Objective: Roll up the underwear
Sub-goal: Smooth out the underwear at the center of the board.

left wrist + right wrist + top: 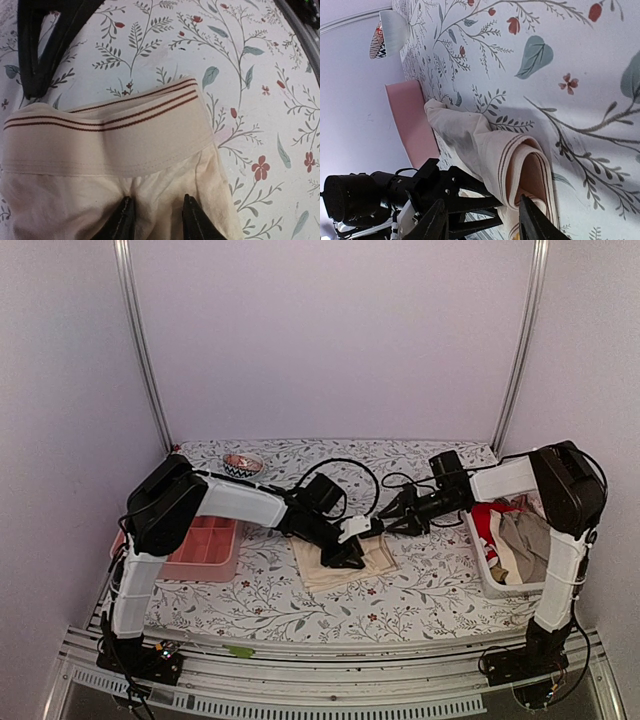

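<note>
Your underwear (322,568) lies mid-table, cream with a brown-striped waistband (110,135). The left gripper (157,207) sits narrow, its fingers pressed into the cloth; you cannot tell whether they pinch it. The right gripper (482,215) stands parted at the waistband's end, which only the right wrist view shows curled into a loop (530,165).

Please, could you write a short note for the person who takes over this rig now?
Left tool: part open, pressed into the cream underwear, on its body cloth, not the waistband.
Right tool: open, beside the turned-over waistband end, holding nothing.
Done: one end is folded over; the rest lies flat.
To do: roll this piece up; more cloth lies in the white bin on the right.
</note>
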`<state>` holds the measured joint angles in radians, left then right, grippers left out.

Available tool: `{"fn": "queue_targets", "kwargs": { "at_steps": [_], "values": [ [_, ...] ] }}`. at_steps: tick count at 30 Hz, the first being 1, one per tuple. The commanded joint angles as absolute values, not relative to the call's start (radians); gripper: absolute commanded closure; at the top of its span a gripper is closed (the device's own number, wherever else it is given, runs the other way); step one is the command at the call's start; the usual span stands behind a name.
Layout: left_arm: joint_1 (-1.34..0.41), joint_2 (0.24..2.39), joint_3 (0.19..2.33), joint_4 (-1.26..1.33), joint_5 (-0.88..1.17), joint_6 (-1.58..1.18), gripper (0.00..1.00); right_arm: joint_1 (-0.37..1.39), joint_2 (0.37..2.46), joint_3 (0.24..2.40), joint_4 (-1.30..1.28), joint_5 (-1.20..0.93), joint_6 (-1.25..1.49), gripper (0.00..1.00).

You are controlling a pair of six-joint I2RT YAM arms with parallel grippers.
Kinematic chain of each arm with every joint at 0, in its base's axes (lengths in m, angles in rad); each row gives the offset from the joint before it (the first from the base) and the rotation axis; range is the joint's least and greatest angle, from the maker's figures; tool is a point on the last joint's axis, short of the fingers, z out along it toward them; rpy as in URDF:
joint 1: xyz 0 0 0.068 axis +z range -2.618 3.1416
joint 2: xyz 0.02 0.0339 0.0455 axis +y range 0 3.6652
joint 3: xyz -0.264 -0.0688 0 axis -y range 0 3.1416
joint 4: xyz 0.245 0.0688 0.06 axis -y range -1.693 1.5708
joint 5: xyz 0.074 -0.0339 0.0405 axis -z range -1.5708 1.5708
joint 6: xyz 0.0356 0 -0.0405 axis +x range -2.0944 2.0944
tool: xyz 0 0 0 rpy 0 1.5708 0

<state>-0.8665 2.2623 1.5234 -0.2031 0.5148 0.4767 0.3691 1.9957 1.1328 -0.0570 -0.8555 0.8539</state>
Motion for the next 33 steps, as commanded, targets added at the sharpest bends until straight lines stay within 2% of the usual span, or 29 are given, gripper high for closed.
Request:
{"fn": "queue_targets", "kwargs": {
  "at_steps": [1, 4, 11, 20, 28, 33],
  "values": [
    [-0.869, 2.273, 1.533, -0.228, 0.538, 0.465, 0.66, 0.357, 1.903, 1.097, -0.238, -0.809, 0.713, 0.53],
    [-0.868, 2.268, 1.54, -0.231, 0.538, 0.465, 0.64, 0.358, 1.855, 1.067, -0.265, -0.809, 0.659, 0.54],
    [-0.86, 2.249, 1.587, -0.242, 0.56, 0.445, 0.62, 0.375, 1.824, 1.019, -0.306, -0.826, 0.582, 0.64],
    [-0.833, 2.227, 1.659, -0.223, 0.591, 0.409, 0.61, 0.445, 1.899, 1.041, -0.318, -0.804, 0.527, 0.65],
    [-0.804, 2.312, 1.757, -0.238, 0.562, 0.404, 0.61, 0.453, 1.936, 1.062, -0.362, -0.764, 0.482, 0.69],
    [-0.788, 2.339, 1.774, -0.244, 0.549, 0.404, 0.62, 0.456, 1.923, 1.087, -0.39, -0.781, 0.47, 0.77]
  ]
}}
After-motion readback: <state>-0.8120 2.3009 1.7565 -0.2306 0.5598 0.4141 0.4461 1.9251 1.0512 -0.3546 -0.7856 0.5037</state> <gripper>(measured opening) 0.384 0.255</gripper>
